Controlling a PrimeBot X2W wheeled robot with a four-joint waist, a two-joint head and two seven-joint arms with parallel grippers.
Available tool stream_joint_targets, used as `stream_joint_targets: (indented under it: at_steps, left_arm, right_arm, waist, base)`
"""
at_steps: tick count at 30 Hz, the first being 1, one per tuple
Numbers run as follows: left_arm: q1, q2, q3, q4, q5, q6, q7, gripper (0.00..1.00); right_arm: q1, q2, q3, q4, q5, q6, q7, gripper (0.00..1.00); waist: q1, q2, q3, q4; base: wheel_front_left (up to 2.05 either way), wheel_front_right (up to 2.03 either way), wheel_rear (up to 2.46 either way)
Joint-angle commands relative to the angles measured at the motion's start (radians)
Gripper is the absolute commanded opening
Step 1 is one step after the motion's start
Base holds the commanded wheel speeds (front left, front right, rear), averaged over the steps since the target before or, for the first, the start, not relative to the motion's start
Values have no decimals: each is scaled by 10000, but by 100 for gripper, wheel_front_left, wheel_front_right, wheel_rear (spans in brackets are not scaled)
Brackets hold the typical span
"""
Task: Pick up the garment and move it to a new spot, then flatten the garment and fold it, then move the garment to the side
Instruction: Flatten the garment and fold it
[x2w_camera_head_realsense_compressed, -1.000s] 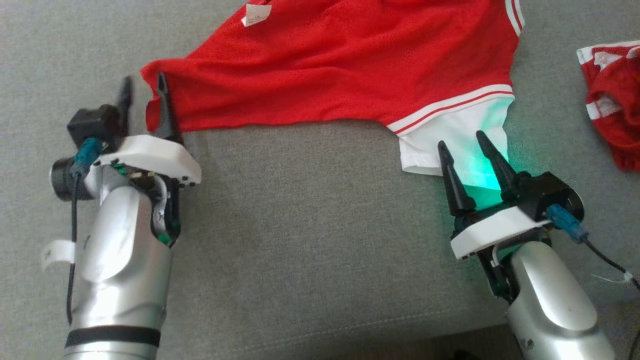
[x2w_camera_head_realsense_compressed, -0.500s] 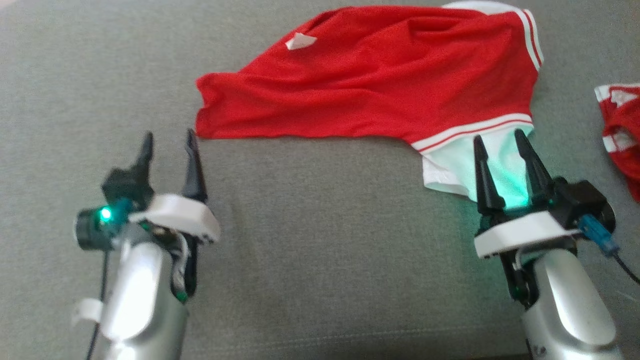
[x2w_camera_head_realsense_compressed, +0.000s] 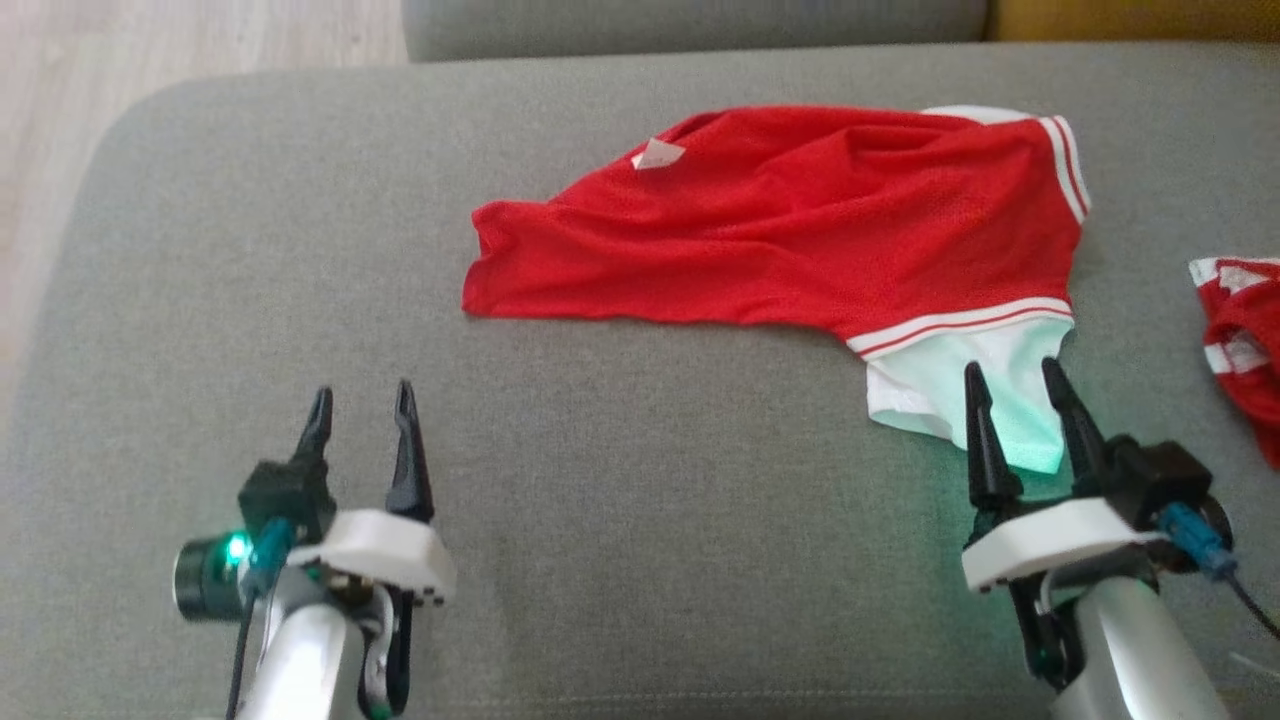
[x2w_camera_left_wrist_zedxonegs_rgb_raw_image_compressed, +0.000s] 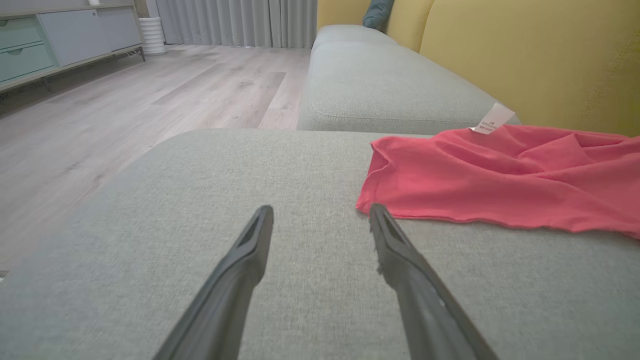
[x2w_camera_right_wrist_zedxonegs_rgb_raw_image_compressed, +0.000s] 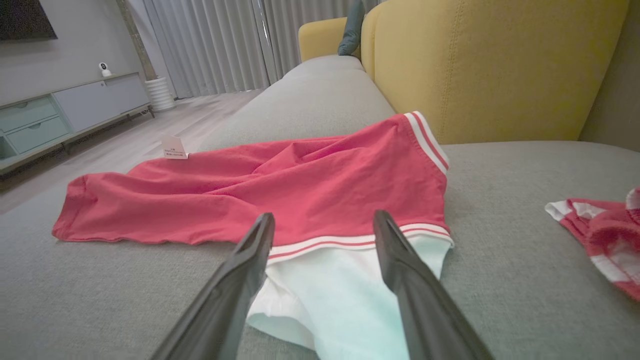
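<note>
Across the far half of the grey fabric sofa cushion (x2w_camera_head_realsense_compressed: 620, 480) lies the red mesh garment with white striped trim (x2w_camera_head_realsense_compressed: 780, 240), long axis left to right, plain end pointing left. Bare cushion spreads near and left. Its small white label (x2w_camera_head_realsense_compressed: 658, 155) is unreadable. Left gripper (x2w_camera_head_realsense_compressed: 363, 390) is apart and empty; right gripper (x2w_camera_head_realsense_compressed: 1011, 365) is apart at the white near-right hem.

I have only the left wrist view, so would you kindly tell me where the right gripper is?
Observer: The right gripper is open, fingertips over the white panel of the garment.
Operator: Thank you; is anything else on the sofa?
Observer: Yes, a second red-and-white piece lies at the right, apart from the garment.
Operator: Is my left gripper clear of the cloth?
Observer: From the head view, yes: it is open, short of the red corner.
</note>
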Motion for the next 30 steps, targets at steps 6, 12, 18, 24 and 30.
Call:
stream_joint_targets:
  at_steps: [6, 12, 18, 24, 30]
  left_arm:
    - [642, 159, 418, -559, 286, 51, -55, 100]
    - [1040, 159, 366, -756, 351, 101, -55, 100]
    - [1042, 159, 312, -750, 303, 156, -55, 100]
    - [1058, 159, 332, -735, 264, 183, -55, 100]
    - [1052, 158, 291, -819, 194, 181, -55, 100]
  right_arm:
    - [319, 36, 162, -68, 104, 63, -112, 100]
    - [491, 36, 153, 4, 149, 63, -112, 100]
    - [443, 37, 198, -13, 170, 63, -113, 100]
    - [462, 37, 182, 16, 190, 63, -113, 100]
    - [456, 37, 186, -60, 221, 63, -113, 100]
  waist:
    - [0, 0, -752, 4]
    - [0, 0, -920, -19]
    - [0, 0, -810, -84]
    - [0, 0, -913, -135]
    - [0, 0, -815, -132]
  base:
    - [0, 0, 0]
    - [0, 0, 0]
    - [0, 0, 0]
    - [0, 0, 0]
    - [0, 0, 0]
